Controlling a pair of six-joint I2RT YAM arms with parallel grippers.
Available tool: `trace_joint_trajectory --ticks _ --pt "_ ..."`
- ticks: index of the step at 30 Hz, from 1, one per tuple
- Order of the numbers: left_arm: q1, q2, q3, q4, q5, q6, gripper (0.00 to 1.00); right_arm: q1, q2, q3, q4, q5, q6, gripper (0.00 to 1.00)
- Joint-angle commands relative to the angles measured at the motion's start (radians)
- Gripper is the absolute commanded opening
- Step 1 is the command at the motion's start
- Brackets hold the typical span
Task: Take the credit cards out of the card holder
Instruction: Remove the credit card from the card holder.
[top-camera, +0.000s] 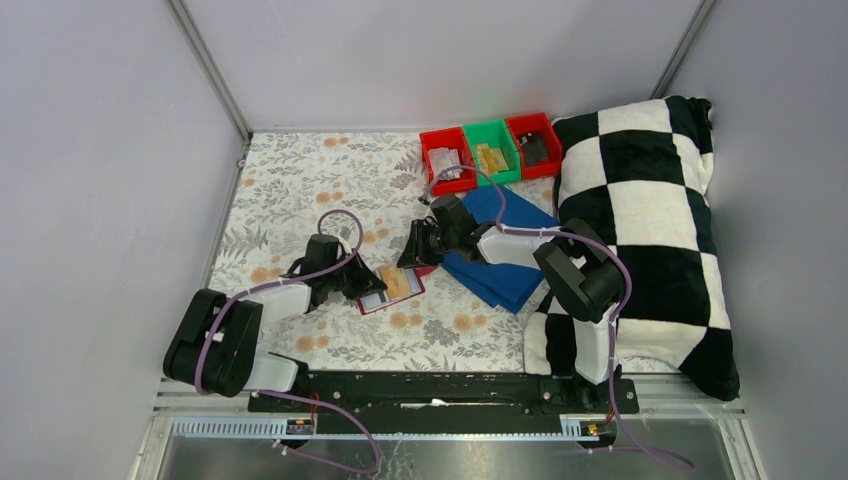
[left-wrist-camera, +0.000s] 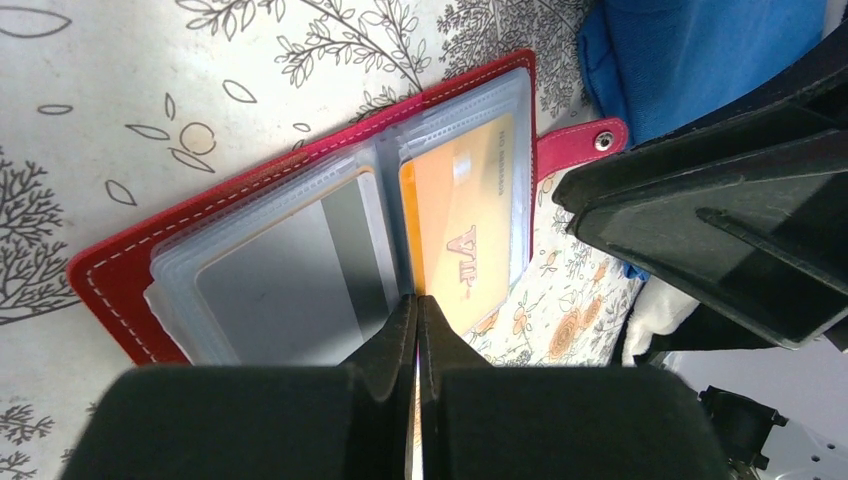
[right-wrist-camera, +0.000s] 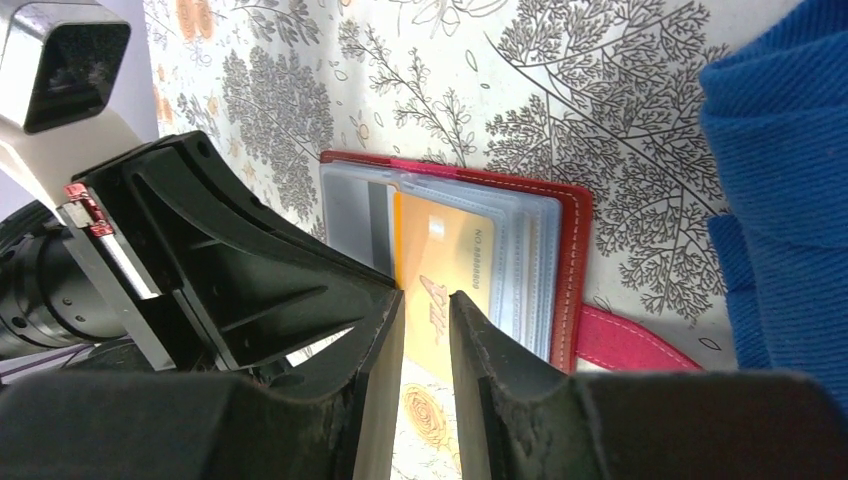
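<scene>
The red card holder (top-camera: 368, 308) lies open on the floral cloth, its clear sleeves facing up (left-wrist-camera: 110, 280) (right-wrist-camera: 572, 250). A tan-yellow credit card (left-wrist-camera: 465, 230) (right-wrist-camera: 440, 260) (top-camera: 398, 283) sticks partway out of the right-hand sleeve. A grey card (left-wrist-camera: 280, 290) sits in the left-hand sleeve. The red strap tab (left-wrist-camera: 575, 148) (right-wrist-camera: 620, 340) points toward the blue cloth. My left gripper (left-wrist-camera: 417, 300) (top-camera: 365, 283) is shut, tips at the holder's fold by the yellow card's edge. My right gripper (right-wrist-camera: 425, 300) (top-camera: 415, 250) stands over the protruding yellow card, jaws a narrow gap apart with nothing between them.
A folded blue cloth (top-camera: 500, 255) (left-wrist-camera: 700, 50) (right-wrist-camera: 780, 200) lies just right of the holder, under the right arm. A black-and-white checkered pillow (top-camera: 650, 220) fills the right side. A green bin (top-camera: 491, 148) stands between two red bins (top-camera: 447, 158) at the back.
</scene>
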Motion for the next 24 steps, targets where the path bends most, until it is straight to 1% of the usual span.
trace_joint_trajectory --ticks 1,6,13,17,21,24 --pt "0.004 -0.033 -0.005 -0.017 -0.018 0.019 0.0 -0.002 0.019 -0.016 -0.021 0.019 -0.023 0.31" --pt "0.004 -0.068 -0.007 -0.048 -0.054 0.017 0.0 -0.004 0.022 -0.051 -0.031 0.039 -0.044 0.31" --pt "0.004 -0.056 0.01 -0.095 -0.061 0.032 0.0 -0.013 0.022 -0.093 -0.073 0.096 -0.061 0.29" --pt "0.005 -0.061 0.015 -0.134 -0.087 0.039 0.0 -0.023 0.002 -0.144 -0.057 0.101 -0.054 0.28" --pt "0.006 -0.073 0.02 -0.136 -0.095 0.043 0.0 -0.024 -0.026 -0.19 -0.029 0.101 -0.036 0.28" --pt "0.006 -0.073 0.036 -0.17 -0.089 0.059 0.0 -0.024 -0.045 -0.196 -0.021 0.093 -0.035 0.29"
